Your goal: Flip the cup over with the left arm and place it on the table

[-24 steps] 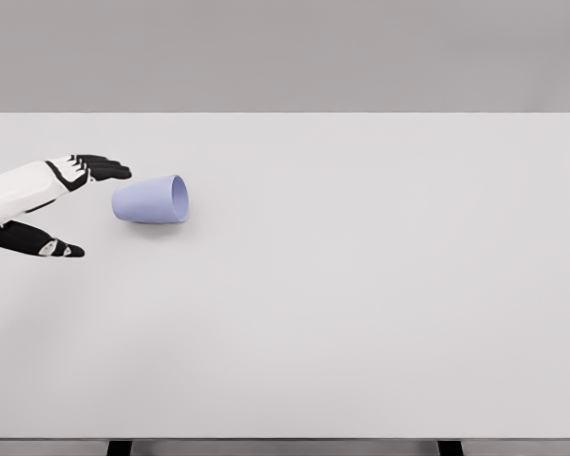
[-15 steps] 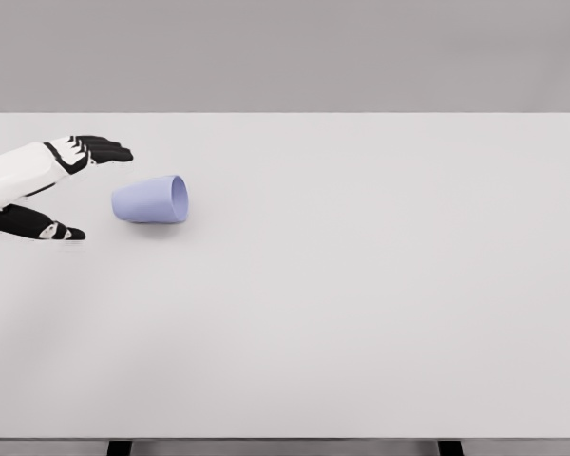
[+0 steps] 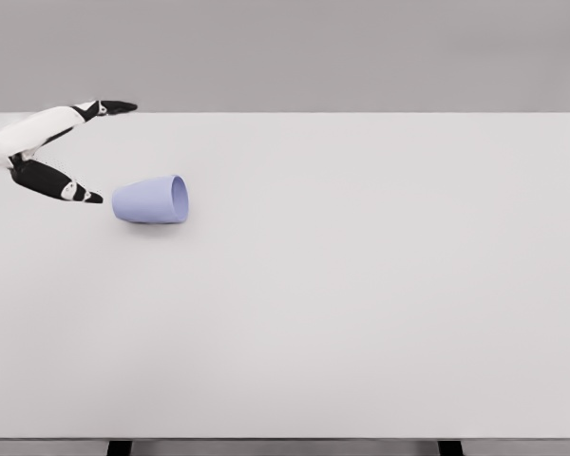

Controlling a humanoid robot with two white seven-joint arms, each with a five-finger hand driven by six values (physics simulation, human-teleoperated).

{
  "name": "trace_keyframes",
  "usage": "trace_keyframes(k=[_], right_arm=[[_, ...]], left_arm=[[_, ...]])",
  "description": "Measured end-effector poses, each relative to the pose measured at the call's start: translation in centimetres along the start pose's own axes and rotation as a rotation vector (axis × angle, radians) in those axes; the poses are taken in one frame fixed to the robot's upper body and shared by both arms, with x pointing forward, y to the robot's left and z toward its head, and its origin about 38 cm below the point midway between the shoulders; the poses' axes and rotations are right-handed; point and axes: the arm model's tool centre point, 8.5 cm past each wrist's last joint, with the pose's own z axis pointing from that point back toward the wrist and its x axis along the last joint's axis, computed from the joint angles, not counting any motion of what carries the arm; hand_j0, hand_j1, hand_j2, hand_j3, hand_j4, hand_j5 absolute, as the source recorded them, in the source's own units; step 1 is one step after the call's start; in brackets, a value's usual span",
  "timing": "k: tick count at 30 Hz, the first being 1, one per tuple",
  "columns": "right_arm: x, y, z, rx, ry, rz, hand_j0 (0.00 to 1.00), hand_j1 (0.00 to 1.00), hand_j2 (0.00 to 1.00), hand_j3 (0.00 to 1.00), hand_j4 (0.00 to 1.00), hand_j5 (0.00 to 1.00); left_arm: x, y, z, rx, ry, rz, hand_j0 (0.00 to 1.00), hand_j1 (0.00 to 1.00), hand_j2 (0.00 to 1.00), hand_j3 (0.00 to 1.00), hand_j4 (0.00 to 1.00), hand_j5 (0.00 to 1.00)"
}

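head view | cup on its side, left part of table, mouth facing right, unmoved | left hand has risen and tilted since earlier frames, fingers spread, thumb tip just beside cup base, holding nothing | judged: pre-grasp alignment, flip not begun

**Left hand, raised and spread**

Left arm: white, enters at the picture's left edge, upper part, angled up and to the right. Left hand: black fingers extended toward the right; thumb splayed well below them, pointing down and right. Wide gap between, holding nothing.
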Motion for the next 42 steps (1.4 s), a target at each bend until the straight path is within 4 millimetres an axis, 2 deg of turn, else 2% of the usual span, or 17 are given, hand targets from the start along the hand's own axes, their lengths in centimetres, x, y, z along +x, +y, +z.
trace_keyframes(k=[6, 10, 15, 22, 25, 30, 34, 42], right_arm=[[0.0, 0.0, 0.0, 0.0, 0.0, 0.0, 1.0, 1.0, 1.0, 1.0, 1.0, 1.0], [0.1, 0.0, 0.0, 0.0, -0.002, 0.0, 1.0, 1.0, 1.0, 1.0, 1.0, 1.0], [0.0, 0.0, 0.0, 0.0, 0.0, 0.0, 1.0, 1.0, 1.0, 1.0, 1.0, 1.0], [0.0, 0.0, 0.0, 0.0, 0.0, 0.0, 1.0, 1.0, 1.0, 1.0, 1.0, 1.0], [0.0, 0.0, 0.0, 0.0, 0.0, 0.0, 1.0, 1.0, 1.0, 1.0, 1.0, 1.0], [0.1, 0.0, 0.0, 0.0, -0.002, 0.0, 1.0, 1.0, 1.0, 1.0, 1.0, 1.0], [0.0, 0.0, 0.0, 0.0, 0.0, 0.0, 1.0, 1.0, 1.0, 1.0, 1.0, 1.0], [0.0, 0.0, 0.0, 0.0, 0.0, 0.0, 1.0, 1.0, 1.0, 1.0, 1.0, 1.0]], left_arm=[[-0.5, -1.8, -1.2, -0.106, 0.076, 0.147, 1.0, 1.0, 1.0, 1.0, 1.0, 1.0], [-0.5, -3.2, -2.7, -0.128, 0.109, 0.155, 1.0, 1.0, 1.0, 1.0, 1.0, 1.0], [-0.4, -4.5, -4.5, -0.126, 0.148, 0.095, 1.0, 1.0, 1.0, 1.0, 1.0, 1.0], [-0.3, -6.4, -6.0, -0.136, 0.164, 0.022, 1.0, 1.0, 1.0, 1.0, 1.0, 1.0], [-0.3, -6.6, -6.8, -0.134, 0.173, -0.017, 0.99, 0.99, 0.99, 0.99, 0.99, 0.99], [-1.0, -7.1, -7.5, -0.124, 0.201, -0.042, 0.99, 0.99, 0.99, 0.99, 0.99, 0.99], [-1.4, -7.1, -8.9, -0.111, 0.219, -0.063, 0.99, 0.99, 0.99, 0.99, 0.99, 0.99], [-2.2, -9.5, -10.4, -0.123, 0.243, -0.089, 0.99, 0.99, 0.99, 0.99, 0.99, 0.99]])
